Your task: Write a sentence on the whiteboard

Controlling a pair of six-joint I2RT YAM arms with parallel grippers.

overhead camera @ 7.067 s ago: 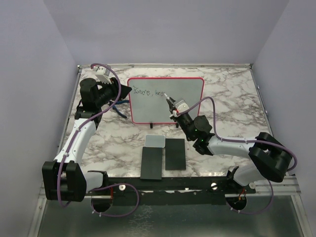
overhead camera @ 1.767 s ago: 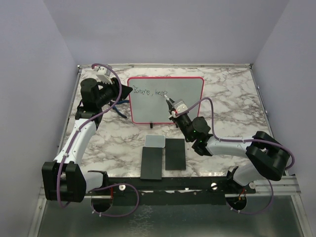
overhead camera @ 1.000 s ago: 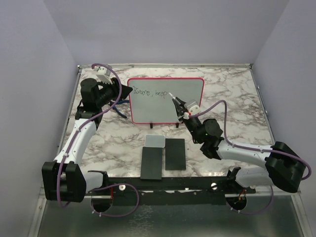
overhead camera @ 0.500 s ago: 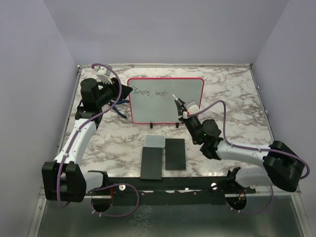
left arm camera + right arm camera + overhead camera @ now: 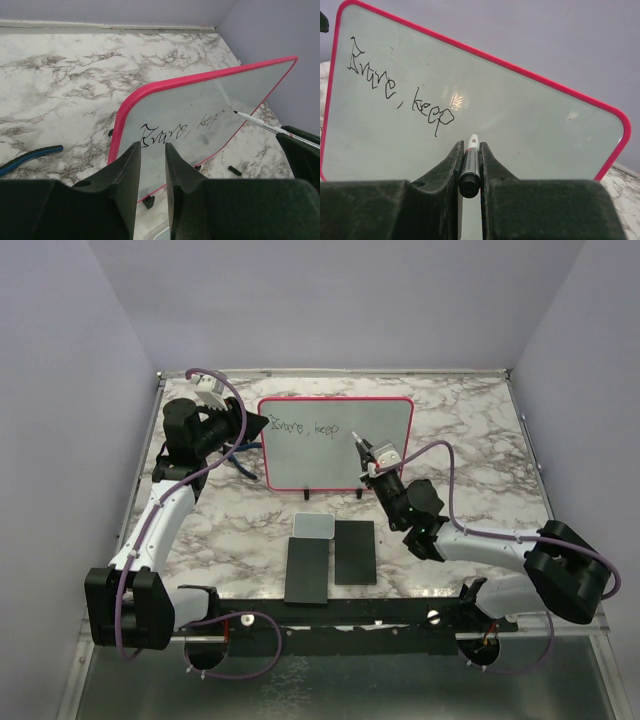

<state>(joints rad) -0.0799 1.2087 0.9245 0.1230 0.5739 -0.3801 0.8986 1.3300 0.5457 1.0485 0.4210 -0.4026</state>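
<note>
top external view: the right gripper (image 5: 371,458), clenched on the marker (image 5: 469,162), had moved right past the finished "keep" in the sentence (image 5: 305,428). the whiteboard (image 5: 385,455) stood upright at the table's (image 5: 470,440) back, its left edge near the left gripper (image 5: 258,425). another word seemed due.

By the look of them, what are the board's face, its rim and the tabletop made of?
Whiteboard face: smooth and glossy, probably coated plastic or melamine, since it mirrors a bright glare.
Rim: even pink, likely moulded plastic, with rounded corners.
Table: marble pattern, grey veins on white, but flat and even, so possibly a printed laminate.
</note>
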